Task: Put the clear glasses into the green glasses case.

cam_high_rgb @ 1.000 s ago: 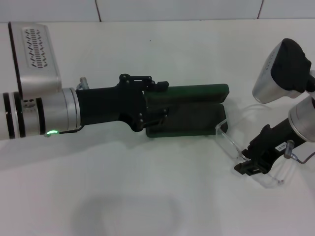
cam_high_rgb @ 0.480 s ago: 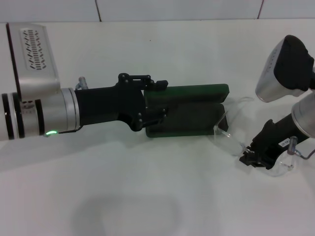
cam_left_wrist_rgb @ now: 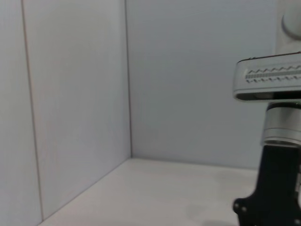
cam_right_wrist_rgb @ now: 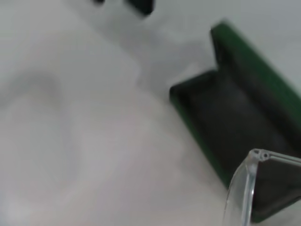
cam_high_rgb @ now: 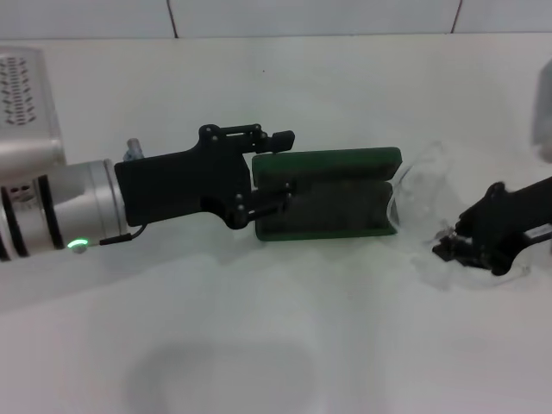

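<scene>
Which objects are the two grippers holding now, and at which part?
Right gripper holds the clear glasses near one end; left gripper is empty, open above the green glasses case's left end.

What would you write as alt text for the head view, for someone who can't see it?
The right gripper holds the clear glasses beside the right end of the open green glasses case, while the left gripper hovers open above the case's left end on the white table.

Silver cylindrical forearm w/ black bands, green LED, black linkage grippers.
</scene>
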You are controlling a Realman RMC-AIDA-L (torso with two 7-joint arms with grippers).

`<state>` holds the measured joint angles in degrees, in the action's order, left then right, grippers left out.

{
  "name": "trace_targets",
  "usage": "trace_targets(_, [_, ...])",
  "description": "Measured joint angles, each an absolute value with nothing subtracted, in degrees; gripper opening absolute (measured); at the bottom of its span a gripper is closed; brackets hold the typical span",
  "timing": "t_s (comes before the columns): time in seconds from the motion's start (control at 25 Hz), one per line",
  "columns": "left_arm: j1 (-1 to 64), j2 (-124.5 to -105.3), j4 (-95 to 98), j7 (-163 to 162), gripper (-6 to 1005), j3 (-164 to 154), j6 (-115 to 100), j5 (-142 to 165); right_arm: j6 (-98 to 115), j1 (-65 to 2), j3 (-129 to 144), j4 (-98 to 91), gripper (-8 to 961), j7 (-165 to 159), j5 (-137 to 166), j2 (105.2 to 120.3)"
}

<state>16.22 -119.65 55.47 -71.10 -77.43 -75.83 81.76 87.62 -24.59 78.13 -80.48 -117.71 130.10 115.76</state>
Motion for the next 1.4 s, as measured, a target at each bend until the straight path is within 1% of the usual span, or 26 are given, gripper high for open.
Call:
trace_targets(0.2, [14.7, -119.75, 54.2, -70.3, 544, -76.8, -78.0, 76.6, 89.6, -20.8, 70.0, -79.6, 126, -103.2, 118.8, 115.74])
trace_targets(0.36, [15.2, -119.53, 50.1, -67.5, 545, -76.3, -81.5, 72.0, 90.2, -19.1, 67.5, -72.6, 127, -83.8, 106.6, 115.74])
trace_targets(0.6, [16.3, -119.49, 48.8, -65.6, 547, -75.4, -85.8, 69.2, 90.8, -19.9, 68.6, -57.8, 127, -55.5, 92.5, 115.77])
trace_targets(0.76, [17.8, -119.44, 47.9, -65.4, 548, -73.3, -90.3, 68.8, 92.6, -21.6, 70.3, -53.4, 127, -47.1, 91.8, 115.69])
trace_targets(1.04, [24.5, -118.68, 42.2, -66.9, 550, -72.6, -97.6, 69.1, 93.1, -22.4, 72.6, -51.3, 126, -41.5, 92.0, 115.67])
trace_targets(1.28, [32.6, -119.02, 35.1, -70.4, 551, -73.3, -98.2, 73.5, 93.1, -22.6, 73.6, -51.4, 125, -39.6, 91.9, 115.81])
trace_targets(1.4, [35.3, -119.16, 32.2, -71.9, 552, -73.3, -98.2, 75.8, 93.2, -23.0, 73.6, -51.5, 125, -38.4, 91.5, 115.83])
